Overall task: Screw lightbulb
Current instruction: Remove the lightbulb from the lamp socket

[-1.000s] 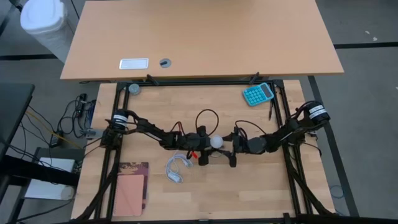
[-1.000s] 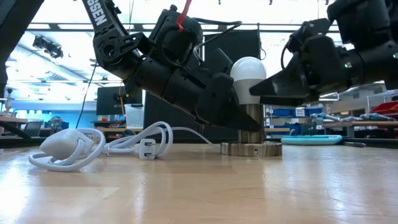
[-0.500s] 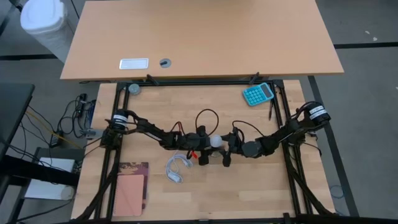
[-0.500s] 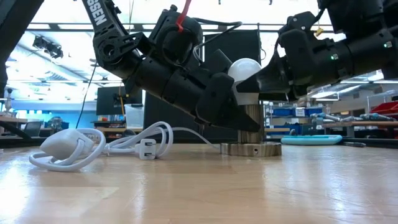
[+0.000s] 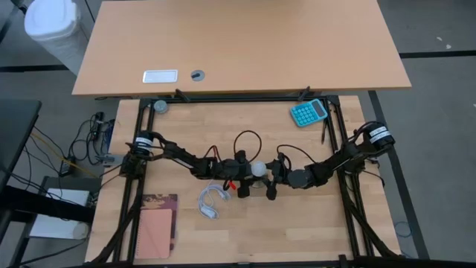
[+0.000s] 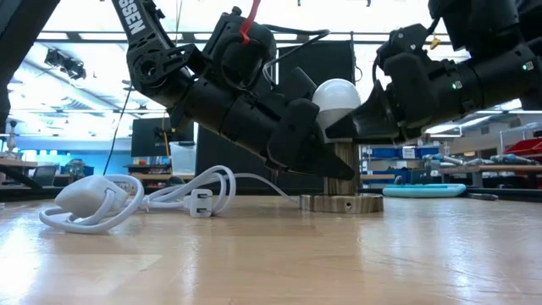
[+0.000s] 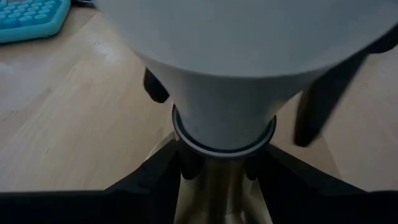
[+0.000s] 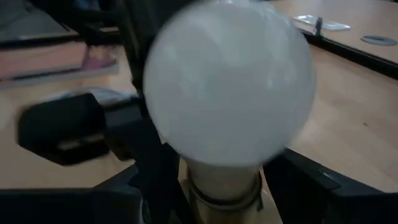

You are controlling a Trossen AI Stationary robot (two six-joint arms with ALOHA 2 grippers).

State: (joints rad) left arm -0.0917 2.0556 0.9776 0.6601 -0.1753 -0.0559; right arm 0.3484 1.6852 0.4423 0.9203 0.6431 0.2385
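Both my grippers meet mid-table at the lightbulb (image 6: 337, 100), which stands upright in the socket (image 6: 343, 202). My left gripper (image 6: 324, 161) is clenched on the socket's metal stem, below the bulb. My right gripper (image 6: 343, 129) straddles the bulb's pale base; whether it grips, I cannot tell. Cord (image 6: 118, 199) coiled left; calculator (image 5: 308, 112) far right.

A teal calculator (image 5: 308, 112) lies near the table's far right corner, a coiled white cord (image 6: 144, 200) with its plug sits left of centre, a pink notebook (image 5: 155, 231) rests at the near left, and a white bin (image 5: 50, 28) stands left of the desk.
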